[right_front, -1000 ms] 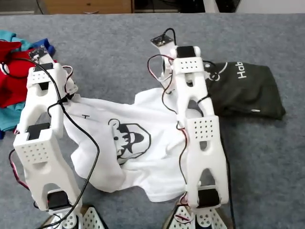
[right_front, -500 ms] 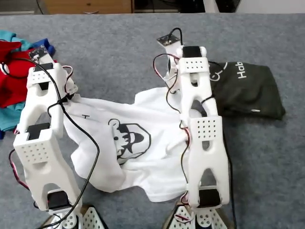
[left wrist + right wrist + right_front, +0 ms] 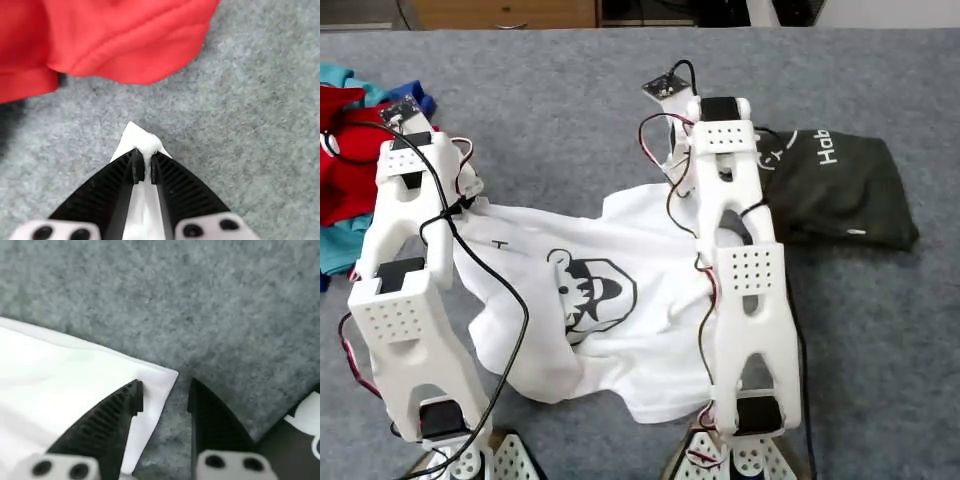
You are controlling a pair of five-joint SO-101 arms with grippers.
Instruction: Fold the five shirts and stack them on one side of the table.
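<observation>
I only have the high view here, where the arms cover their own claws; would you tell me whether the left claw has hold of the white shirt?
Observer: Yes. In the left wrist view the left claw is shut on a pinch of the white shirt.
Operator: Thank you. And how does the right claw stand?
Observer: The right claw is open, with a corner of the white shirt under the gap between its fingers, not gripped.
Operator: Is the black shirt close to that corner?
Observer: The black shirt lies beside that claw, with a strip of grey table between it and the white corner.
</observation>
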